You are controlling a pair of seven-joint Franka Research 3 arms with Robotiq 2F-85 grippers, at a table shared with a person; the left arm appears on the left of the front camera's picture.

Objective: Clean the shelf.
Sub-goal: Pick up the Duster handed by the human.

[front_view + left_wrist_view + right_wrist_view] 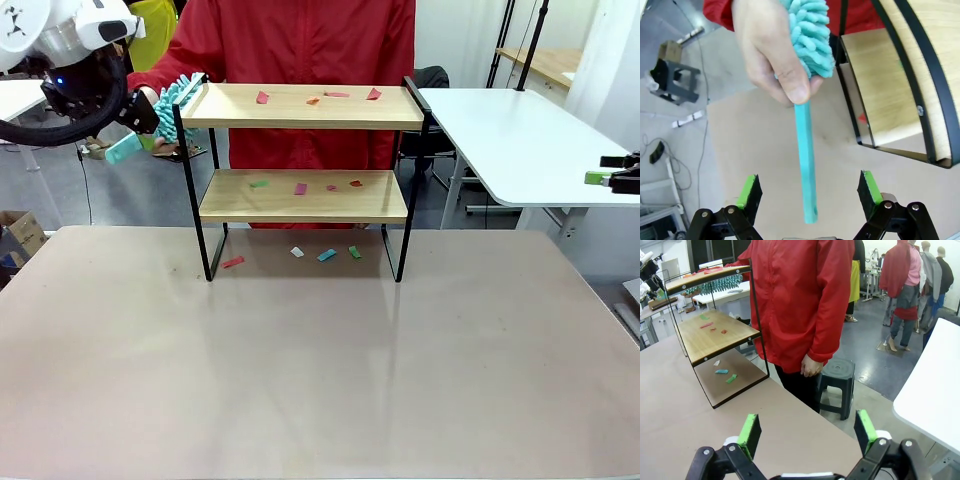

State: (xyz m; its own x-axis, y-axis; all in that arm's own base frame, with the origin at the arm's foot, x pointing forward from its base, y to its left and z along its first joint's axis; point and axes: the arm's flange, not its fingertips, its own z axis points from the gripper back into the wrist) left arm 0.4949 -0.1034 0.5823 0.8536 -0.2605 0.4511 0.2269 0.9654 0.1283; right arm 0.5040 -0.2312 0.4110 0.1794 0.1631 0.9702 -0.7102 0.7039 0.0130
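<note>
The shelf [300, 105] stands mid far edge of the surface [300, 380], paper scraps [262, 97] on both boards and beneath; it looks light and liable to slide. A person's hand [772, 50] offers a teal duster [807, 165], soft head, stiff slim handle. My left pincer [809, 187] gapes wide and empty around that handle, where I'd grip. My right pincer [807, 432] hangs open, empty.

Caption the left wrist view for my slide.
A person's hand holds a teal fluffy duster toward the robot's open left hand.
</note>
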